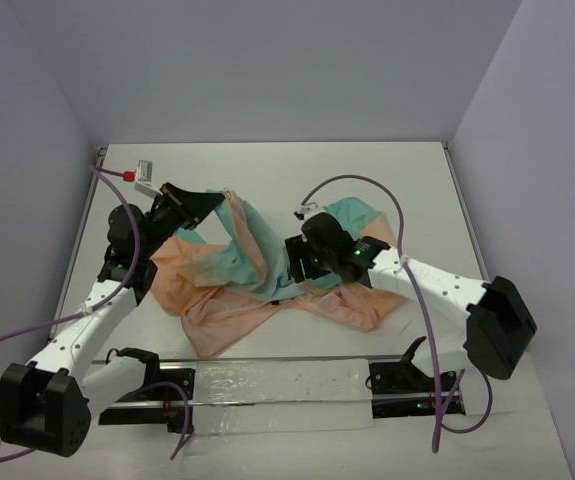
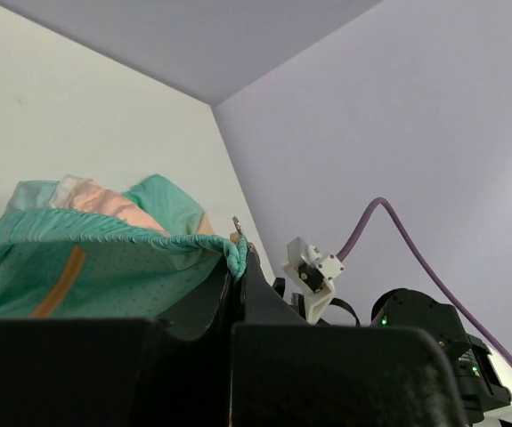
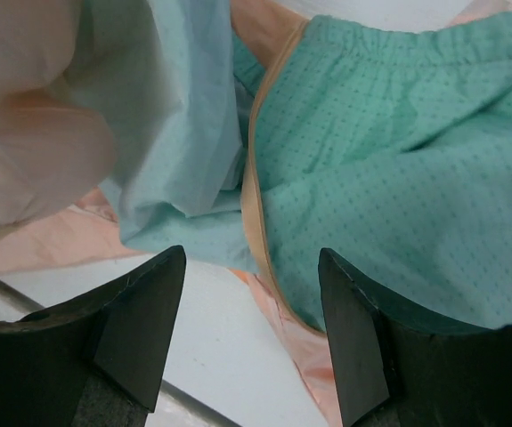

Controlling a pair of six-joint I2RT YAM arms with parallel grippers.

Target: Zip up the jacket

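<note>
The jacket [image 1: 267, 270], peach-orange fading to teal-green, lies crumpled in the middle of the table. My left gripper [image 1: 207, 200] is shut on its teal elastic hem edge [image 2: 231, 251] and holds that corner lifted at the left; a small metal zipper piece shows just above the fingertips. My right gripper [image 1: 289, 258] is open and hovers low over the jacket's middle. In the right wrist view its fingers [image 3: 140, 311] straddle the peach zipper band [image 3: 254, 196] between pale and dotted teal fabric [image 3: 398, 178].
A white and red small part [image 1: 139, 172] sits on top of my left gripper. A clear plastic strip [image 1: 277, 385] runs along the front edge between the arm bases. Purple cables loop over both arms. Walls close in on three sides.
</note>
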